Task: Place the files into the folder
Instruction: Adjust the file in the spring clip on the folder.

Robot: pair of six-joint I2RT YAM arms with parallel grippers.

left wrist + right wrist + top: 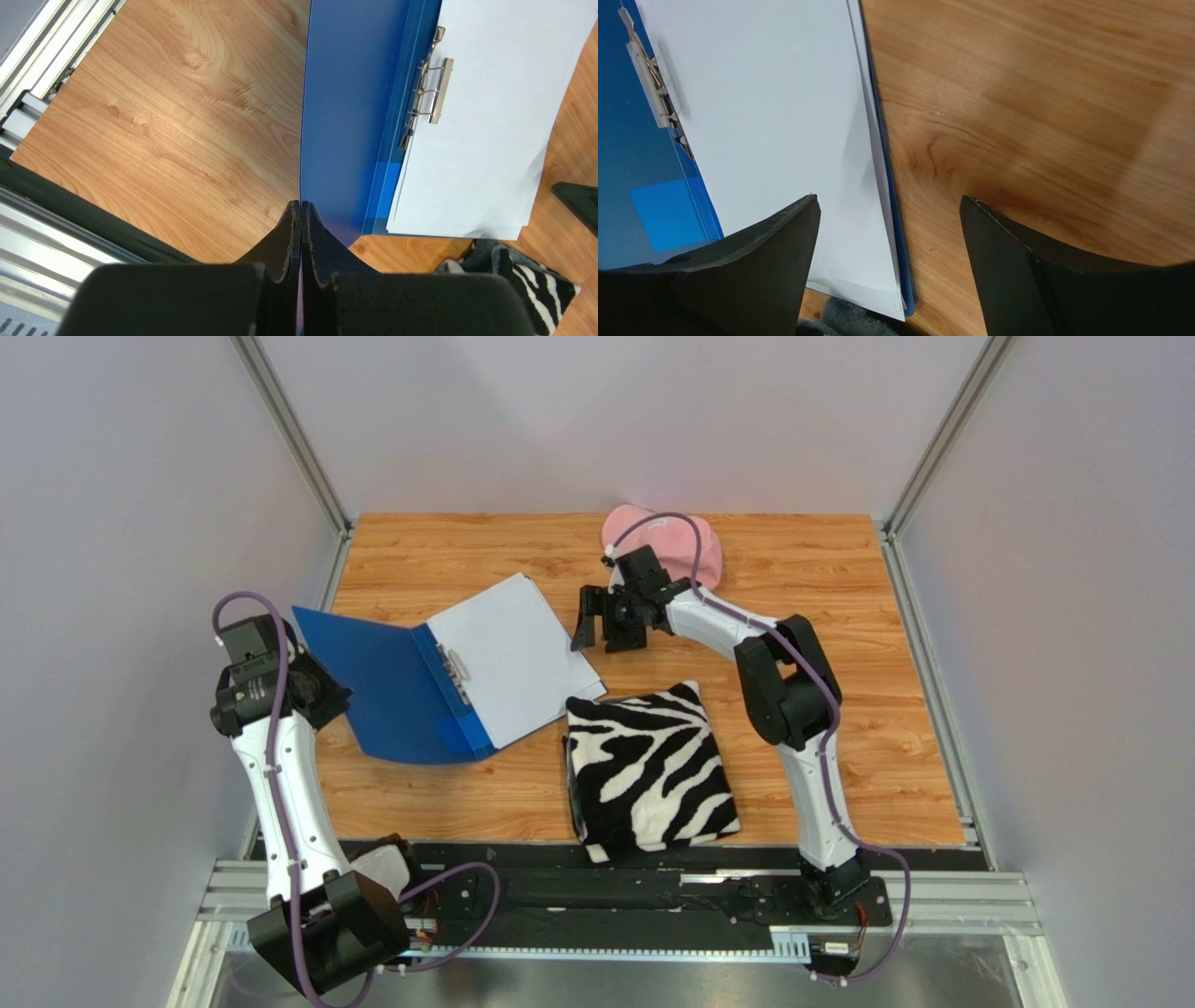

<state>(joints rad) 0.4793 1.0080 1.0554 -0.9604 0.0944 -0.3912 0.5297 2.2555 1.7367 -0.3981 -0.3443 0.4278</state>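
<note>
Two grippers: left gripper (pixel 301 206) clenched on the raised cover edge of the flat royal-blue folder (pixel 376 686); right gripper (pixel 889 203) spread wide, empty, above the sheets' edge.
Files: white paper sheets (pixel 512 651) lying inside the open folder, beside its metal clip (pixel 432 91).
Surroundings: zebra-striped folded cloth (pixel 650 770) near the folder, on wooden table (pixel 870 700).

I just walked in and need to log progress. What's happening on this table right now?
The left tool is shut on the cover edge of the blue folder, holding it propped open. The files lie inside on the folder's other half. The right tool hangs open over the sheets' outer edge, holding nothing. A zebra-striped cloth lies nearby, untouched.
</note>
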